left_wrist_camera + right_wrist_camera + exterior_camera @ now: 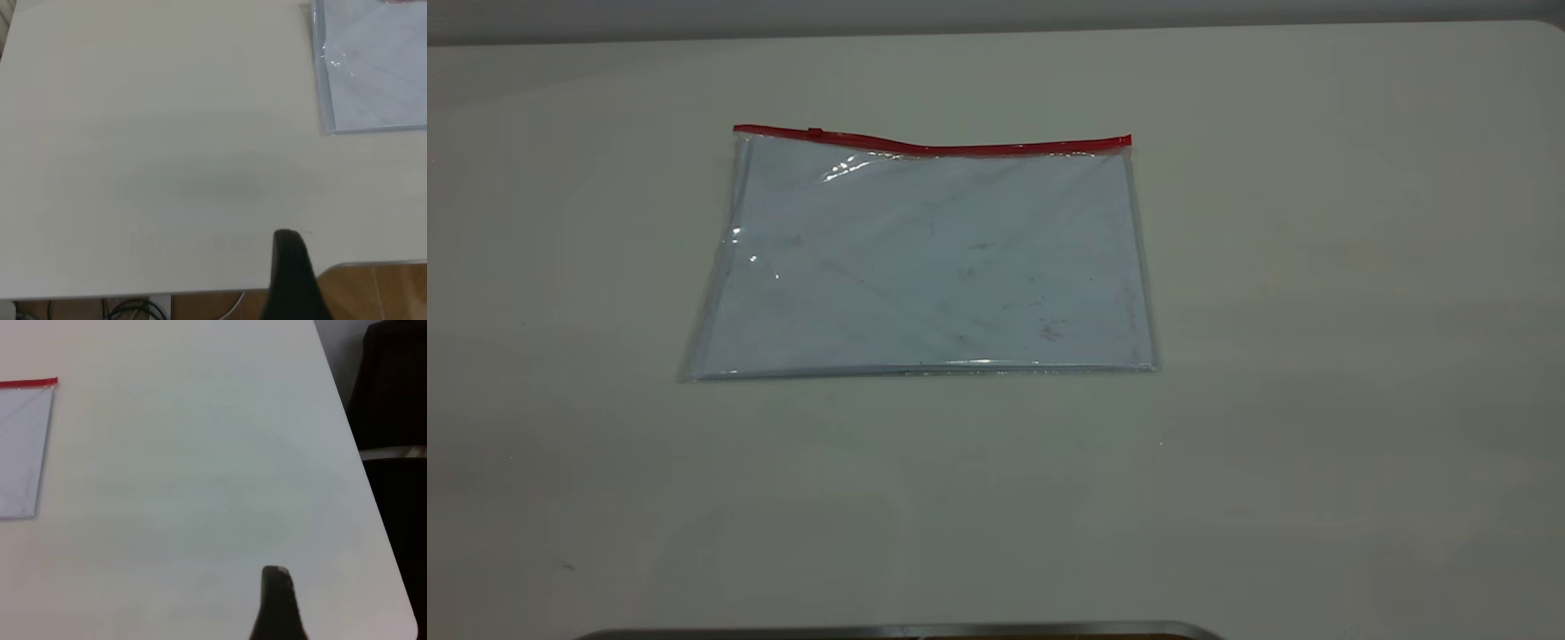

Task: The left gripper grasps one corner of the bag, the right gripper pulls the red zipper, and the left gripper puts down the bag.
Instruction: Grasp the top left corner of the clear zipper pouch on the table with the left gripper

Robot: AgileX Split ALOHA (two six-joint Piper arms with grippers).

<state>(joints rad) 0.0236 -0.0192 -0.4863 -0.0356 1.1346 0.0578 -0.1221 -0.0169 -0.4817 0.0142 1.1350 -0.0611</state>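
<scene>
The bag (925,262) is a large clear plastic pouch with a bluish-white sheen, lying flat on the pale table (1316,356), left of centre and toward the far side; its surface is smudged with small dark marks and catches bright glints near its left edge; the red zipper (934,146) runs along the far long edge, dipping slightly at mid-length; its small slider tab (815,132) sits near the left end; nothing touches the bag.
</scene>
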